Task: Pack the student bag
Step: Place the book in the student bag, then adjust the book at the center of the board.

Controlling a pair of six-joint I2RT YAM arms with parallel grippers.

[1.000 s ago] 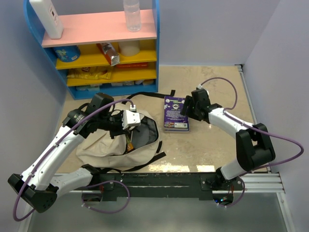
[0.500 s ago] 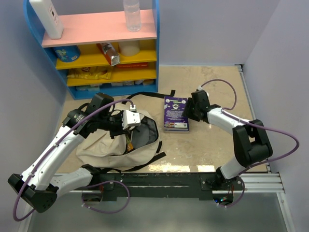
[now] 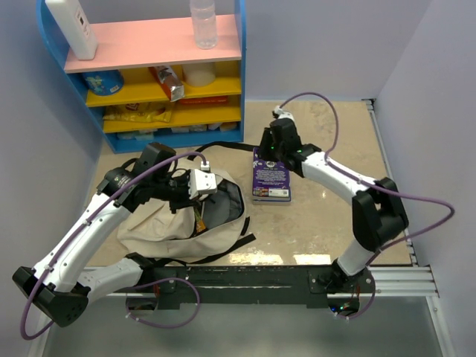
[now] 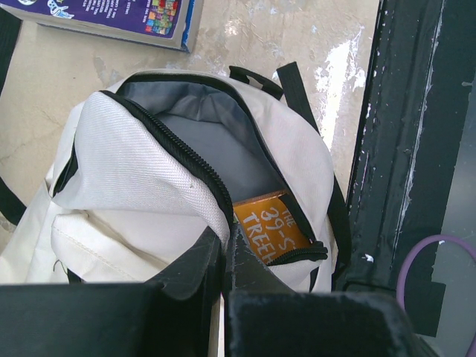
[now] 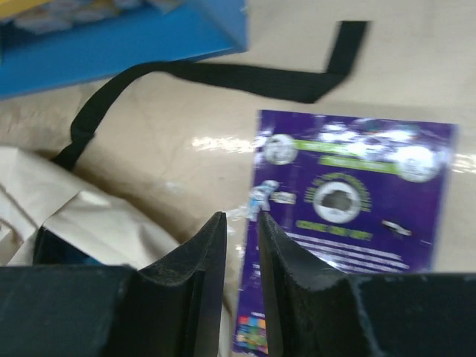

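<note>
One soft cream canvas student bag [image 3: 160,230], slumped on the polished surface [image 3: 327,216] before the blue shelf [image 3: 178,140], zip rim clamped in left gripper [image 4: 225,249]; right gripper [image 5: 242,223], narrowly apart, over glossy purple book [image 5: 357,193] before that shelf.

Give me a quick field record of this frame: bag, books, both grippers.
bag: beige backpack lying on the table, main zip open, grey lining showing
orange book: inside the bag, partly visible
left gripper: shut on the bag's opening rim
purple book: flat on the table, right of the bag, outside it
right gripper: over the purple book's edge, jaws a narrow gap apart, nothing between them
shelf: blue, far left, stocked
</note>
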